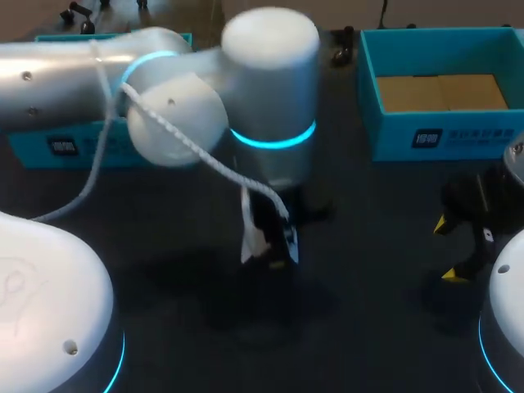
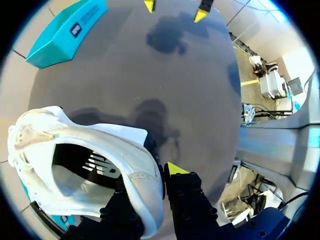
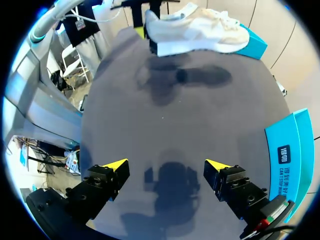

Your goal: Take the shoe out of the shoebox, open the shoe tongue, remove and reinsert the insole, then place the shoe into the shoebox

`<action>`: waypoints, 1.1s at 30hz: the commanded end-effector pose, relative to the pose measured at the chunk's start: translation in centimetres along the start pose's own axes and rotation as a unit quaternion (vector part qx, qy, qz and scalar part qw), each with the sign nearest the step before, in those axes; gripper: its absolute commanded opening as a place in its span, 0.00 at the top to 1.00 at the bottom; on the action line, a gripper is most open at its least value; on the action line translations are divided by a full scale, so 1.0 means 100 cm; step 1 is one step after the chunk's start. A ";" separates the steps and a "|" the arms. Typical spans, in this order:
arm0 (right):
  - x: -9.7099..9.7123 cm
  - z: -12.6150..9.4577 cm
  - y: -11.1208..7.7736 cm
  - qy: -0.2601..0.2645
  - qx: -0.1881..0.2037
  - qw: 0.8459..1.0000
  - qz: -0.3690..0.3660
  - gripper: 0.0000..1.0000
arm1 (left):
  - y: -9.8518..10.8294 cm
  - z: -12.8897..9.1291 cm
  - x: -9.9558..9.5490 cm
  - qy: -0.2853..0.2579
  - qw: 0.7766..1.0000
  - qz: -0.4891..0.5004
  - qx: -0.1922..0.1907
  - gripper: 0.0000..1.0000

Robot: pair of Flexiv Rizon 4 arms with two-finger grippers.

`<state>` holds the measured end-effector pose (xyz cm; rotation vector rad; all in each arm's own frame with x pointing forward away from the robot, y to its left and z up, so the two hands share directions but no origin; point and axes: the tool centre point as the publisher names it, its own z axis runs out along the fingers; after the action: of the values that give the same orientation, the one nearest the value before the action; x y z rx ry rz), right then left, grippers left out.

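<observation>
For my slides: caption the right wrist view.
Open right gripper above the dark table; ahead, the white shoe is held clear of its surface.

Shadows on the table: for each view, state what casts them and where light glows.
Head view: the ring light on the left arm glows cyan; faint shadow under the lifted shoe. Left wrist view: an arm-shaped shadow darkens the table ahead of the left gripper. Right wrist view: the shoe's shadow lies beneath it; the shadow of the right gripper sits between its open fingers.
</observation>
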<state>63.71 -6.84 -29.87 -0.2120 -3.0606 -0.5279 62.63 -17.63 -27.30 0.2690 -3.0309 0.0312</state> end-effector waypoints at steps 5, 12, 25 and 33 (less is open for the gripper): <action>0.001 0.000 0.000 -0.001 0.001 1.000 0.000 0.00 | 0.025 -0.058 -0.026 0.005 1.000 -0.002 0.013 1.00; 0.001 0.000 0.000 -0.001 0.001 1.000 0.000 0.00 | 0.047 -0.113 -0.056 -0.001 1.000 0.002 0.022 1.00; 0.001 0.000 0.000 -0.001 0.001 1.000 0.000 0.00 | 0.069 -0.172 -0.131 0.058 0.998 -0.017 -0.022 1.00; 0.001 0.000 0.000 -0.001 0.001 1.000 0.000 0.00 | 0.069 -0.172 -0.131 0.058 0.998 -0.017 -0.022 1.00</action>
<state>63.71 -6.84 -29.87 -0.2122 -3.0608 -0.5279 75.73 -7.88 -11.83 0.3061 -2.9086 -0.0082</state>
